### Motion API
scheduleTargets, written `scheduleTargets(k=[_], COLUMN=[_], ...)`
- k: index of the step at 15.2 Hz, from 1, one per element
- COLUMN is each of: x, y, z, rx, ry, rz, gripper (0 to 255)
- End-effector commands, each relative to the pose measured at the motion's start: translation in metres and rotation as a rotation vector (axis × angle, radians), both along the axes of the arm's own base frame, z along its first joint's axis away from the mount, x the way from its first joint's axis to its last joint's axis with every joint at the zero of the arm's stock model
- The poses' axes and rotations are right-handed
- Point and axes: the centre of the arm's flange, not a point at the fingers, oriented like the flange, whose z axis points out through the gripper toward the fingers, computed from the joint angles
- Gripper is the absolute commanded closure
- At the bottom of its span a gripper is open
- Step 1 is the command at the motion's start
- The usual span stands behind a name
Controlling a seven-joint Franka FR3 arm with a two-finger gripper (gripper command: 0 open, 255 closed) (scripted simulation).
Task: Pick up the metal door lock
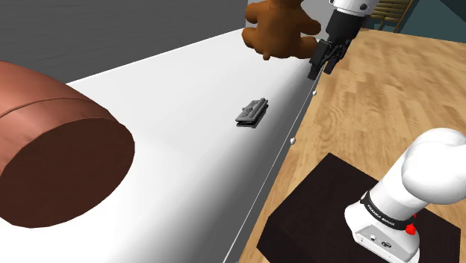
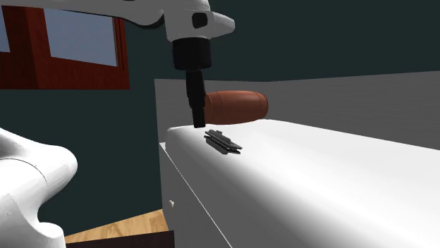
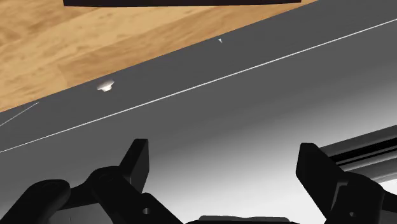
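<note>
The hand hangs above the white counter's front edge, its 2 fingers spread and empty, beside a brown teddy bear. The grey door lock lies flat on the counter, apart from the hand. A reddish-brown cylinder lies further along. Lettering on the arm's base band is too small to read.

glossy white arm with dark joint bands, faint band lettering, a red button, an all-black pincer
</note>
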Motion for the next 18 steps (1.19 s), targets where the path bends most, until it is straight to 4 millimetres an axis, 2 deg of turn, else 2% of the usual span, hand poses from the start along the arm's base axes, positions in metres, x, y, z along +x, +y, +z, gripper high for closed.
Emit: scheduleTargets(k=[1,5,9,14,18], x=[0.0,0.016,0.042,0.086,0.129], y=[0.0,0.056,0.107,0.162,0.197], z=[0.0,-0.008,-0.02,-0.039,-0.059], rx=[0.0,-0.016,-0.031,-0.05,-0.066], ry=[0.0,0.095,0.19,0.309,0.405], rz=[0.0,-0.203,-0.406,-0.659,-0.862], gripper=[0,0,0,0,0])
